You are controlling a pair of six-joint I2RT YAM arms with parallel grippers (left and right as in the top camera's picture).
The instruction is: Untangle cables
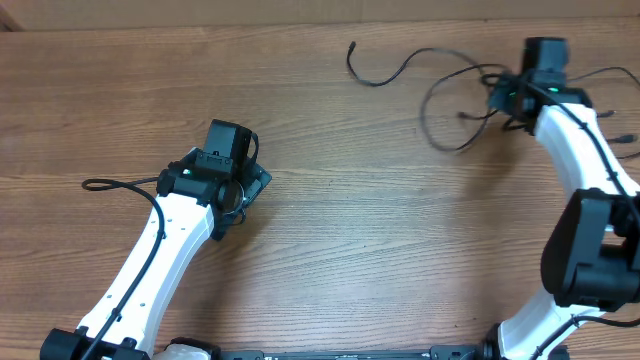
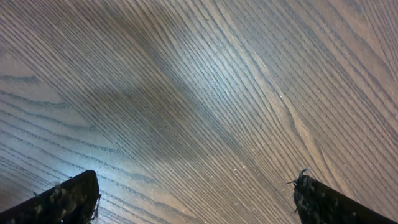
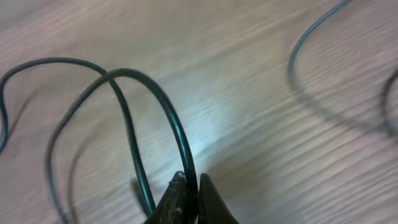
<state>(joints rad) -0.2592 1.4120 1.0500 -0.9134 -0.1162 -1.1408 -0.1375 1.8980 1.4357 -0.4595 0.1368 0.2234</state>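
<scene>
A: Overhead first. The cables (image 1: 440, 90) lie looped at the upper right, with the right gripper (image 1: 505, 100) in among them. The left gripper (image 1: 238, 192) sits well apart, centre left.

B: Left wrist view: fingers (image 2: 68, 199) spread wide over bare table (image 2: 199, 74), holding nothing.

A: Right wrist view: jaws pinched onto one strand at bottom centre, and a second strand crosses it.

B: With nothing pinning the other cord, a pull could drag both along or cinch that crossing.

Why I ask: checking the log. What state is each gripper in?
Left gripper: open, holding nothing.
Right gripper: shut on a cable.
</scene>
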